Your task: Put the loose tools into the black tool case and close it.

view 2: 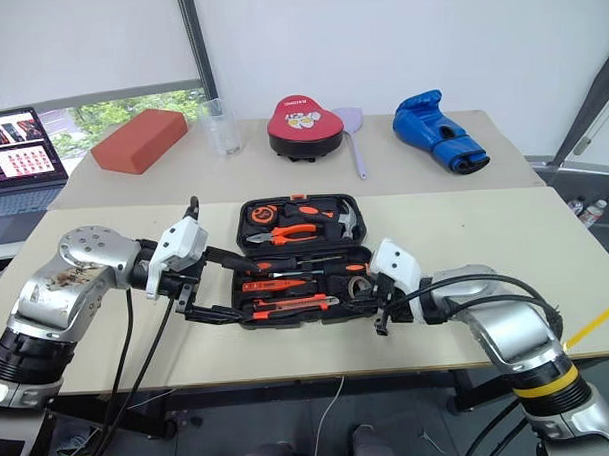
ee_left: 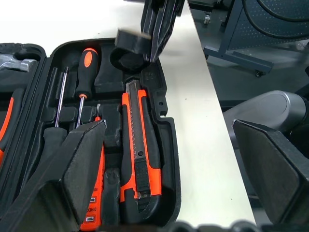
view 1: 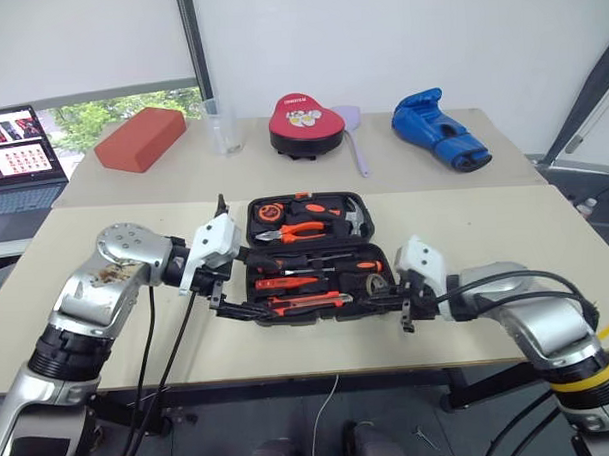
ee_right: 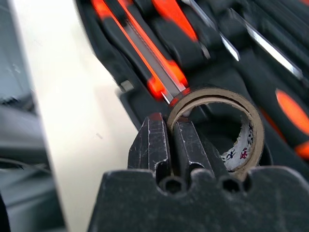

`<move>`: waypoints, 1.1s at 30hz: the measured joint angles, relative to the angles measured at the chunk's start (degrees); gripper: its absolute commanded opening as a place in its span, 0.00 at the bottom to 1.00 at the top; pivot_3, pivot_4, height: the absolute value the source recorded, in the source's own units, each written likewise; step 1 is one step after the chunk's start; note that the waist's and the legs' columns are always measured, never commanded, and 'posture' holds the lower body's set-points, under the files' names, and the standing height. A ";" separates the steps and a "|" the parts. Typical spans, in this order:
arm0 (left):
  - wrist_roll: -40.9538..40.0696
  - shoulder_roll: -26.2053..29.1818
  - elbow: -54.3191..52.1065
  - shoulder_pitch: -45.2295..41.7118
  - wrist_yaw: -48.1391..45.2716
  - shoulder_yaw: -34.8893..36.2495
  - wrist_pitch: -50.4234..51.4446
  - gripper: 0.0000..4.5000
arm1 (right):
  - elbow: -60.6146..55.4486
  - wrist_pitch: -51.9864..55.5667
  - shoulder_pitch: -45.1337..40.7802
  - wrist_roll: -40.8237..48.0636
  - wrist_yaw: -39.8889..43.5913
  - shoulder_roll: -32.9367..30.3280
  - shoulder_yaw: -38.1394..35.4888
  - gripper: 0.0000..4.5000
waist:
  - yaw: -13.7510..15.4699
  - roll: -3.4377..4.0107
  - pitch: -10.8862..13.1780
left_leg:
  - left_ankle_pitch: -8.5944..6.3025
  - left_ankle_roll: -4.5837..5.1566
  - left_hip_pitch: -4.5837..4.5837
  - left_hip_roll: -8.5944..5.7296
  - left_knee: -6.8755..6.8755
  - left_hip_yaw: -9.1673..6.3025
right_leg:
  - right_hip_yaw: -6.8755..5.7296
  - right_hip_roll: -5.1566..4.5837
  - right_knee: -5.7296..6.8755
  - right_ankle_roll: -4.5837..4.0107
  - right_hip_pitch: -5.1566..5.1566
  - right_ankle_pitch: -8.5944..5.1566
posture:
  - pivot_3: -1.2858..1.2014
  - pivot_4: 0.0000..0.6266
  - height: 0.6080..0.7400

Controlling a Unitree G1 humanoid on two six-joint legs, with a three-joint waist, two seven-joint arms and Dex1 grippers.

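**Open tool case at the front of the tabletop, tape roll in the right gripper**

- Black tool case (view 1: 315,256): lying open and flat near the front edge of the near tabletop (view 1: 505,231), long axis running parallel to that edge, lid half lying toward the back.
- Utility knife (view 1: 305,303): sitting in the recess nearest the front edge, long axis running left to right along the case.
- Two black-and-orange screwdrivers (view 1: 311,260): lying in the front half behind the knife, long axes also running left to right.
- Slim orange tester screwdriver (view 1: 286,283): lying between them and the knife, same direction.
- Tape roll (ee_right: 227,130): being pinched through its wall by the right gripper (ee_right: 171,145), one finger inside the cardboard ring and one outside, at the case's right end over the round recess there; its open core is facing roughly sideways.
- Left gripper (view 1: 226,286): fingers spread wide, one over the case's left end and one off its front edge, holding nothing.
- Pliers (view 1: 300,229) and hammer (view 1: 352,218): seated in the lid half.
- Far tabletop: holding a red brick-shaped block (view 1: 139,139), a clear cup (view 1: 221,126), a red-topped round pad (view 1: 306,121) and a blue boxing glove (view 1: 441,131).
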 measured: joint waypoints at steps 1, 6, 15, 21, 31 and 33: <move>0.00 0.00 0.00 0.04 0.06 0.00 -0.02 1.00 | 0.09 0.01 0.00 0.00 0.12 -0.12 0.02 0.36 | -0.06 0.00 0.00 | 0.00 0.00 0.00 0.00 -0.01 0.00 | 0.00 0.01 0.01 0.00 -0.02 0.00 | 0.52 0.24 1.00; 0.03 0.29 -0.02 0.69 0.26 0.00 0.03 1.00 | -1.12 0.52 -0.02 1.72 3.82 -2.44 -0.24 0.36 | -0.15 0.00 0.00 | 0.00 0.00 -0.01 0.01 -0.01 0.00 | 0.01 0.01 0.01 -0.01 -0.04 0.00 | 0.52 0.24 1.00; 1.83 0.36 4.71 2.24 4.22 1.00 -0.60 0.88 | 4.49 1.26 -3.13 3.99 3.37 -3.36 -6.90 0.11 | -0.10 0.00 0.00 | 0.01 0.00 0.00 0.01 0.00 0.00 | 0.02 0.01 0.02 -0.01 -0.02 0.00 | 0.52 0.24 1.00; 7.69 0.63 17.76 3.20 8.13 1.68 -7.41 0.40 | 18.83 -6.67 -5.99 -1.61 2.50 -3.93 -7.38 0.00 | -0.19 0.00 0.00 | 0.01 0.01 -0.02 0.01 -0.02 0.03 | 0.00 0.01 0.05 -0.02 -0.10 0.01 | 0.52 0.24 1.00; 14.32 -5.00 27.32 0.83 9.92 -1.50 -14.37 0.01 | 39.01 -23.44 -16.10 -13.44 3.49 4.63 0.53 0.00 | -0.37 0.01 0.00 | 0.02 0.01 -0.13 0.01 0.02 0.07 | 0.01 -0.01 0.08 -0.05 -0.19 0.03 | 0.52 0.24 1.00; 14.51 -5.63 27.67 0.26 9.68 -1.50 -13.94 0.01 | 40.69 -24.06 -17.29 -14.76 3.73 5.96 0.80 0.00 | -0.20 0.00 0.00 | 0.02 0.01 -0.16 0.01 0.04 0.06 | 0.00 -0.01 0.08 -0.05 -0.19 0.03 | 0.52 0.24 1.00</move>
